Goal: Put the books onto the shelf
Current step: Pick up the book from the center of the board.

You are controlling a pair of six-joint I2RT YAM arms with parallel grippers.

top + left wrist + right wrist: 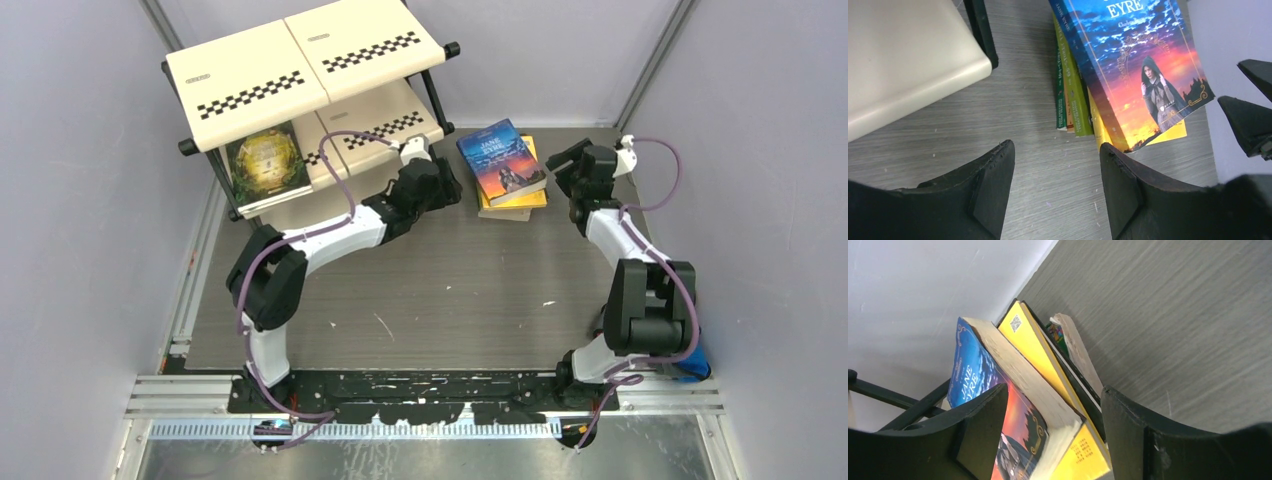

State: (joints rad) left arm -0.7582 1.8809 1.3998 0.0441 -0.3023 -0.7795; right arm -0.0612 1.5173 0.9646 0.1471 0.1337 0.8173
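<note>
A stack of books lies on the table to the right of the shelf (300,60), with a blue book (502,158) on top. A dark green-and-gold book (265,160) lies on the shelf's middle tier. My left gripper (448,187) is open just left of the stack. In its wrist view, bare table shows between the fingers (1057,147), and the blue book (1143,70) and a lime green spine (1075,100) lie ahead. My right gripper (560,162) is open at the stack's right side. Its jaws (1054,389) point toward a corner of the blue book (968,375) and the yellow one (1033,345).
The cream shelf panel (903,65) and its black leg (980,30) stand close to the left gripper. Grey walls (760,150) enclose the table on three sides. The stack sits near the back wall. The right gripper's fingers (1250,120) show at the edge of the left wrist view.
</note>
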